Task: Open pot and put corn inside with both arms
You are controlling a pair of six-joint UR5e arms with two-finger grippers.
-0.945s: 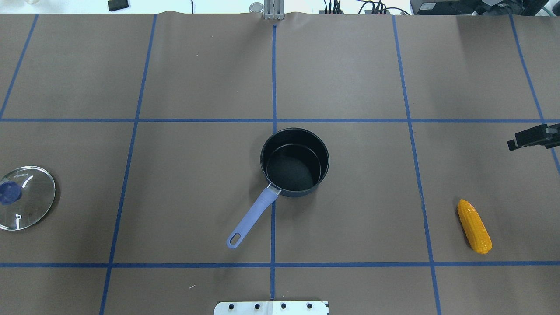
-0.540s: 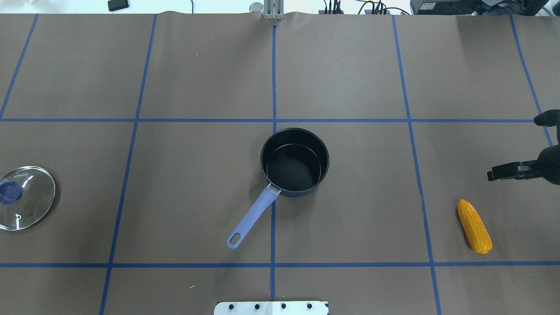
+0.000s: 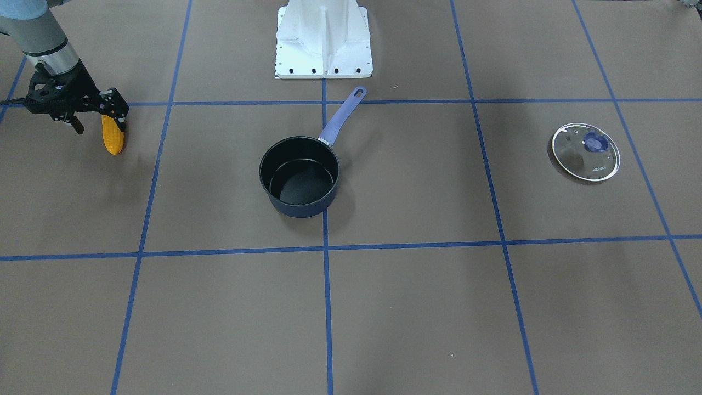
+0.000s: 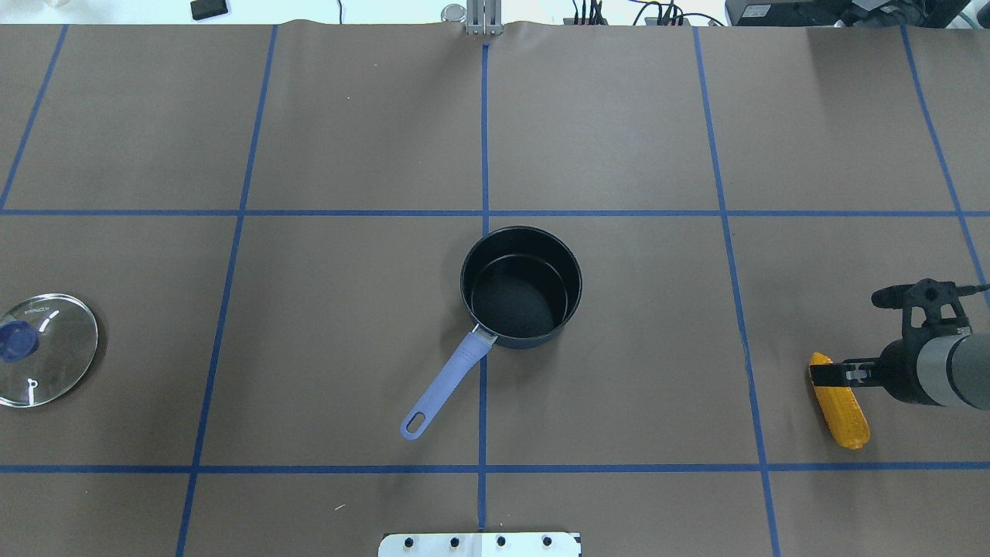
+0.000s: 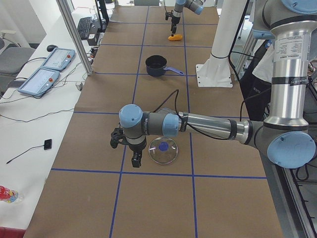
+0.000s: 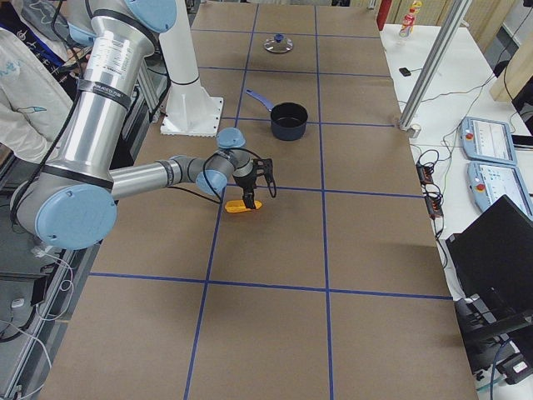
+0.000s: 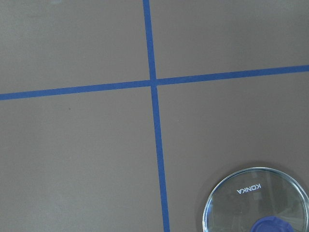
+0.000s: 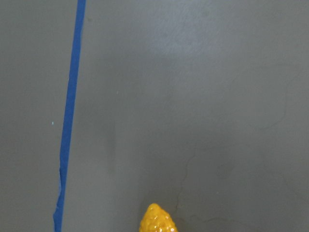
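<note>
Right gripper (image 4: 858,336) is seen spread open at the corn (image 4: 843,414), one finger over its far end. Corn is laid flat on the right side of the table (image 4: 619,116), well apart from the uncovered saucepan (image 4: 520,286). Left gripper (image 5: 128,151) beside glass lid (image 4: 46,348): grip can't be told.

The one word that can be read is "KONKA", printed in white capitals on the glass lid (image 7: 229,212); in the left wrist view it stands upside down, close to the rim and just above the blue knob (image 7: 271,225). In the front-facing view the same word shows small by the lid's rim, on the side toward the camera; in the overhead view the print is too small to read. Nothing else bears legible text.
</note>
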